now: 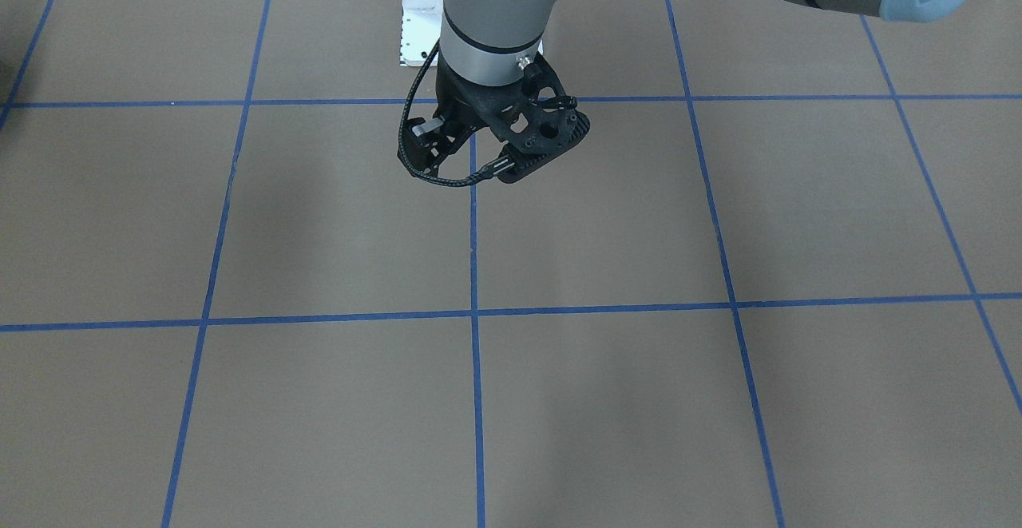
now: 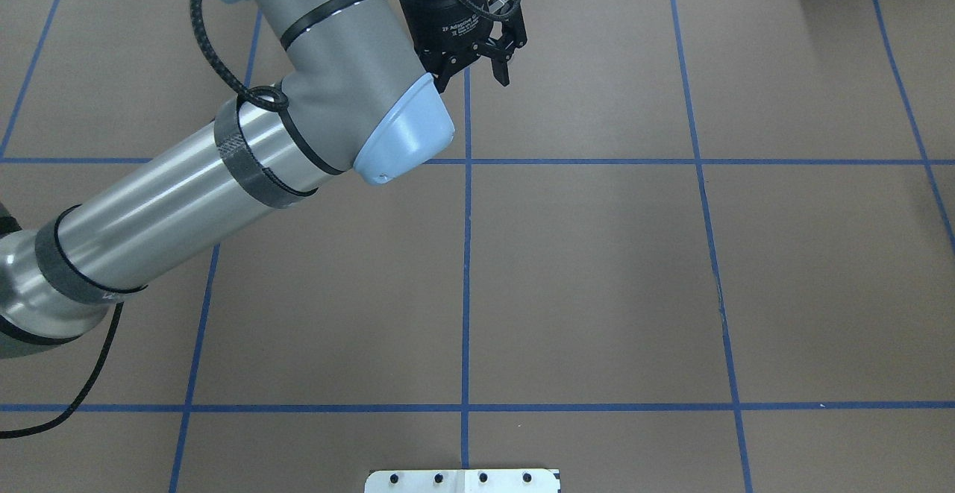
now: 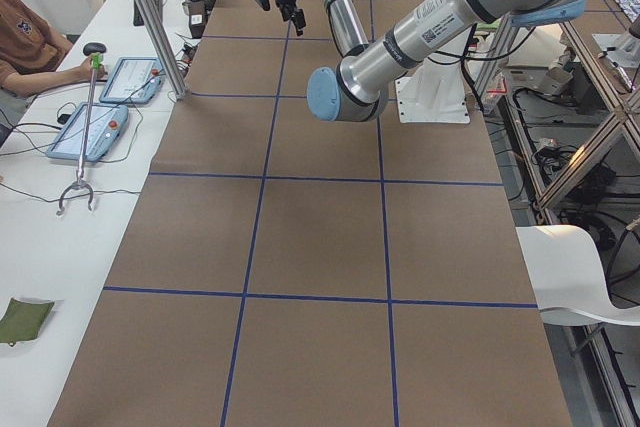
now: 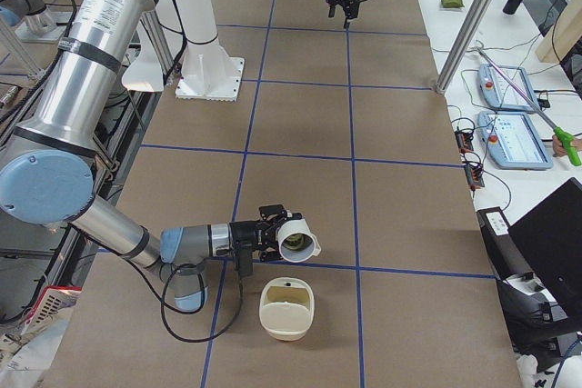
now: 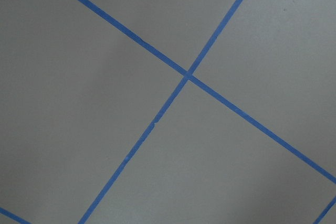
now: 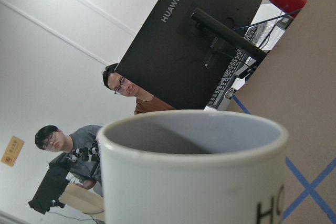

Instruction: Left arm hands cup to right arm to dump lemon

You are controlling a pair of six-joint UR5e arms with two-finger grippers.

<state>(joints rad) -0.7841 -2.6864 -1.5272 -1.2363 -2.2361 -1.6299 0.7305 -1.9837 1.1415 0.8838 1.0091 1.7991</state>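
Hanging tipped on its side at the right gripper (image 4: pixel 276 233), whose grip I could not judge, the cup (image 4: pixel 309 228) was near the right end of the table (image 4: pixel 409 224), beside a cream bowl (image 4: pixel 287 326). The lemon (image 4: pixel 293 243), seemingly at the mouth, might have missed the bowl's rim. The left gripper (image 2: pixel 472 79) stood wide and empty. Only the right-side view showed the bowl; the right wrist view showed just the cup's rim.

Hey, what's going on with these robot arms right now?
The cup is at the right gripper, tipped on its side next to a cream bowl. The lemon appears to be inside it, not yet dumped. The left gripper hangs open and empty over the table, far from the cup. The pour looks under way.
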